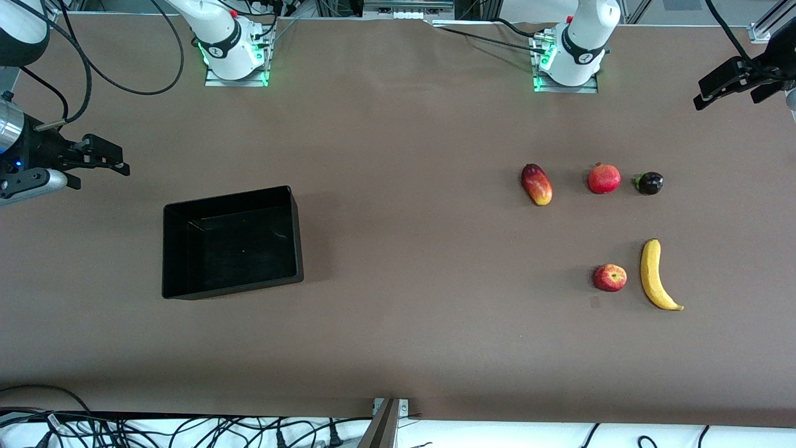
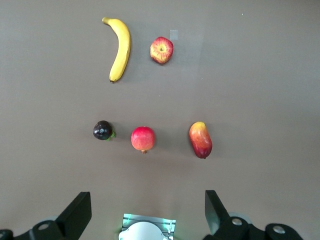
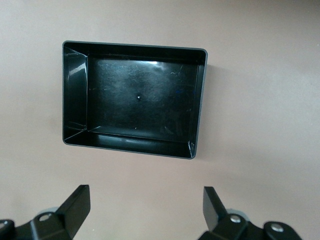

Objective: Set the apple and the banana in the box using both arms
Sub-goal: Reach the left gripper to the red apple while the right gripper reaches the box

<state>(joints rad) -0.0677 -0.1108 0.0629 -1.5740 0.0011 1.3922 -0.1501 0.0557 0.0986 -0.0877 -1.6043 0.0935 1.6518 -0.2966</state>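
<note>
The red apple [image 1: 609, 277] with a yellow patch lies on the table toward the left arm's end, beside the yellow banana [image 1: 658, 275]. Both also show in the left wrist view, the apple [image 2: 161, 50] and the banana [image 2: 120, 49]. The black box [image 1: 233, 287] stands empty toward the right arm's end and shows in the right wrist view [image 3: 135, 45]. My left gripper [image 1: 727, 93] hangs open and empty in the air at its end of the table [image 2: 148, 210]. My right gripper [image 1: 123, 158] [image 3: 146, 207] hangs open and empty at its end, apart from the box.
A red-yellow mango [image 1: 536, 184], a round red fruit with a crown tip [image 1: 604, 178] and a small dark purple fruit [image 1: 649, 183] lie in a row farther from the front camera than the apple. The arm bases [image 1: 233, 50] [image 1: 575, 53] stand at the table's edge.
</note>
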